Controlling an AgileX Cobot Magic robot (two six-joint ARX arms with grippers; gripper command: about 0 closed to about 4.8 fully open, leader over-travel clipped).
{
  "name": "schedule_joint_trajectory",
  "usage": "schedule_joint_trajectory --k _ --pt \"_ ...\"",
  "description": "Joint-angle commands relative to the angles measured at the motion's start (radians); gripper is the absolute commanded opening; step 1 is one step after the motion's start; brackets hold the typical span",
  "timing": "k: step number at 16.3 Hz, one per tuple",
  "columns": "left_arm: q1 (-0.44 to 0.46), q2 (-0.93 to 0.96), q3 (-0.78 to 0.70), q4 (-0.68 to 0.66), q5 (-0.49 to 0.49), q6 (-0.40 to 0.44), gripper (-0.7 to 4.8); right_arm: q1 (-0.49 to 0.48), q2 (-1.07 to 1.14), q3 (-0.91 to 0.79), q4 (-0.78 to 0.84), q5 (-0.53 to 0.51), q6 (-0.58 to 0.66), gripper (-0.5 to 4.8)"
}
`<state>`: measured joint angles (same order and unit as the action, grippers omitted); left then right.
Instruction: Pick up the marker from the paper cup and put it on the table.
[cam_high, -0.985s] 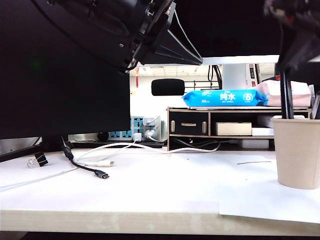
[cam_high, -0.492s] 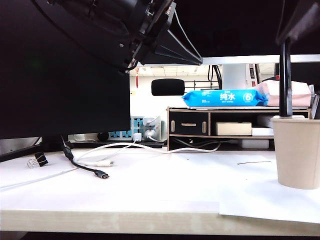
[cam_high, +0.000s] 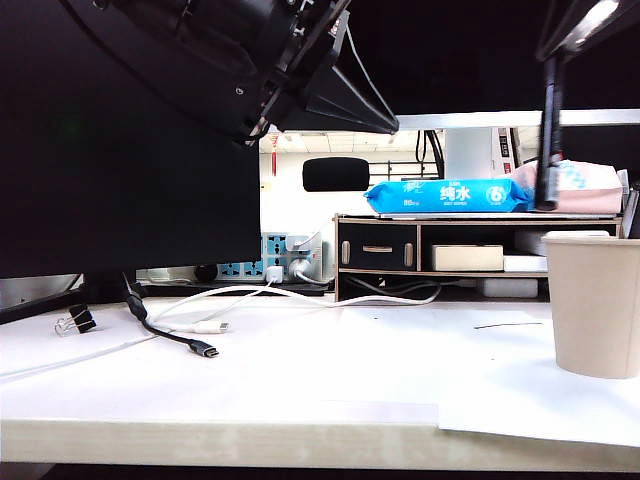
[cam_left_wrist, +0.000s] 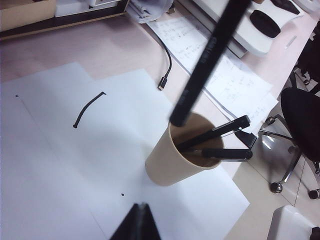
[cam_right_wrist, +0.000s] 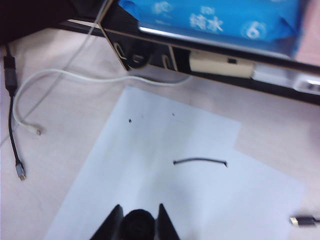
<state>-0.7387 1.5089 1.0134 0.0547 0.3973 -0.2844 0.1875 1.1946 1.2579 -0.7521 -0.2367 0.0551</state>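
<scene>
My right gripper (cam_high: 578, 28) is at the exterior view's top right, shut on the upper end of the black marker (cam_high: 548, 140). The marker hangs nearly upright, its lower tip clear above and a little left of the beige paper cup (cam_high: 597, 305). The left wrist view shows the marker (cam_left_wrist: 207, 60) slanting over the cup (cam_left_wrist: 170, 160), which holds two other dark pens (cam_left_wrist: 215, 135). In the right wrist view the marker's round end (cam_right_wrist: 137, 225) fills the gap of my right gripper (cam_right_wrist: 137, 210). My left gripper (cam_left_wrist: 139, 205) hovers shut and empty over the paper, and looms at the exterior view's top left (cam_high: 385, 120).
The cup stands on white paper sheets (cam_left_wrist: 75, 165) on the table (cam_high: 300, 385). A wooden shelf riser (cam_high: 400, 255) with a blue wipes pack (cam_high: 445, 195) is behind. Cables (cam_high: 190, 340) and a binder clip (cam_high: 75, 320) lie at left, below a dark monitor (cam_high: 120, 150).
The right gripper has lifted the marker up out of the cup and carried it slightly left. The left arm has stayed where it was.
</scene>
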Motion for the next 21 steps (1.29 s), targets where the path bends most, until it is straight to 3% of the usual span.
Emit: schedule_joint_trajectory --k 1,6,9,16,21 --pt "0.000 -0.013 0.006 -0.006 -0.002 0.014 -0.05 0.037 0.035 0.005 0.063 -0.010 0.005 0.72" --pt "0.063 -0.052 0.006 -0.055 -0.043 0.023 -0.05 0.100 0.171 0.005 0.159 -0.026 0.025 0.72" --pt "0.104 -0.063 0.006 -0.089 -0.006 0.023 -0.05 0.115 0.279 0.006 0.185 -0.105 0.046 0.73" --pt "0.106 -0.063 0.006 -0.105 0.010 0.045 -0.05 0.112 0.370 0.007 0.269 -0.320 0.080 0.73" --pt "0.106 -0.063 0.006 -0.106 0.011 0.044 -0.05 0.104 0.449 0.007 0.284 -0.359 0.089 0.77"
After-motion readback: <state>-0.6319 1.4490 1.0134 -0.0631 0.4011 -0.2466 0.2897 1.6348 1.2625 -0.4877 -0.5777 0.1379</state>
